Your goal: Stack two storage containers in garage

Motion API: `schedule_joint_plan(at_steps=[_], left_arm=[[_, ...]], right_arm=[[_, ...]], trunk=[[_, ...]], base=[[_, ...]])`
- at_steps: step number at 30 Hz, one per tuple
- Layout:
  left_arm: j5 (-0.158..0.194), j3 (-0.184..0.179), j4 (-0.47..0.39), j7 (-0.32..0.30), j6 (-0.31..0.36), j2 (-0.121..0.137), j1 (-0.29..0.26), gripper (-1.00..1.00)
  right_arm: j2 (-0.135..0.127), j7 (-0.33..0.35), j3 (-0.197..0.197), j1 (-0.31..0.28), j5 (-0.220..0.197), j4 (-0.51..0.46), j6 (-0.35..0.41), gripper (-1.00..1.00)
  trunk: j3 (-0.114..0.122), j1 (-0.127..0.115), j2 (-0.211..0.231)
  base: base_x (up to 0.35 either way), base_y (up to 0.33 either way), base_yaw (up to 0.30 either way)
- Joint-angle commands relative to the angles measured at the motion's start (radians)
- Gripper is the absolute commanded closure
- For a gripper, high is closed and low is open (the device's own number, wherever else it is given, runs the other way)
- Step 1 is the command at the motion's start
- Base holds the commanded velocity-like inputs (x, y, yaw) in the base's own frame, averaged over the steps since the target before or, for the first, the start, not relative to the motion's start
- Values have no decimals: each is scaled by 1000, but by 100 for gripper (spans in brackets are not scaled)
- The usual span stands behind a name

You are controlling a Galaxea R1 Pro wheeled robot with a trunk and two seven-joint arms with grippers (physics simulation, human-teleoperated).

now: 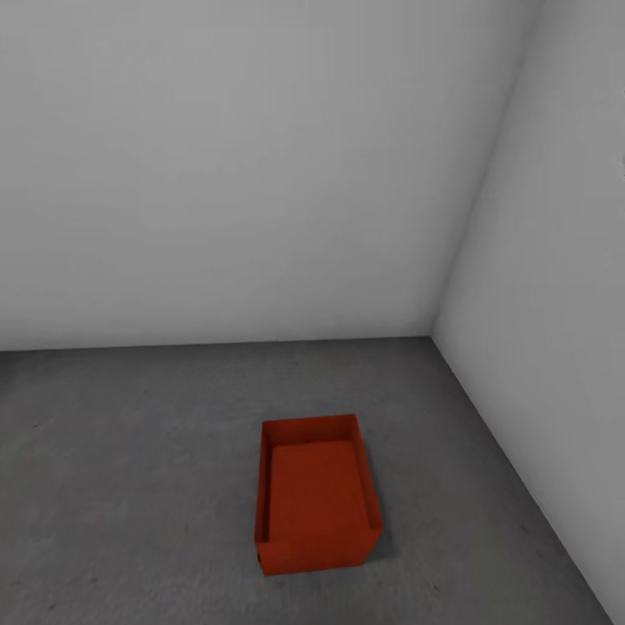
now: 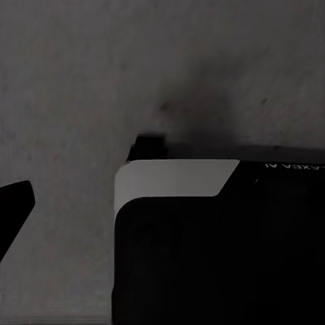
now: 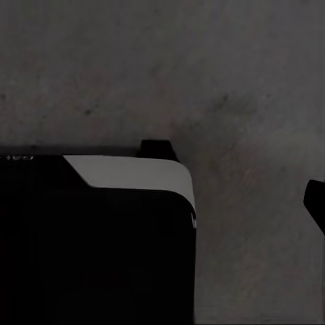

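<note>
One bin sits on the grey floor near the corner where two white walls meet, open side up, nothing in it. Both wrist views look down at concrete past the robot's black base. Only a dark finger tip edges in per wrist; can't tell how far either gripper is open.

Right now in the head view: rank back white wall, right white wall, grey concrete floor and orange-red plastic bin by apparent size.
1. Back white wall
2. Grey concrete floor
3. Right white wall, though its steep angle to the camera makes this unsure
4. Orange-red open-top plastic bin
</note>
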Motion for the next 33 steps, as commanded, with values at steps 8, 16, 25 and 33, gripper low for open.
schedule_joint_plan(at_steps=[8, 16, 25, 33], left_arm=[[7, -1, 0, 3, -88, 16, 97, -100], [9, -1, 0, 3, -137, 17, 131, -100], [10, -1, 1, 2, -139, 17, 166, -100], [11, -1, 0, 2, -145, 18, 183, -100]], right_arm=[[-1, 0, 9, 57, -9, 5, -12, -100], [-5, 1, 8, 108, -10, 5, -38, -100], [-5, 19, 8, 150, -7, 5, -54, -100], [-5, 43, 8, 162, -2, 5, -55, -100]], trunk=[[8, 0, -1], [17, 0, -1], [27, 0, -1], [36, 0, -1]], base=[[0, 0, 0], [0, 0, 0], [0, 0, 0], [0, 0, 0]])
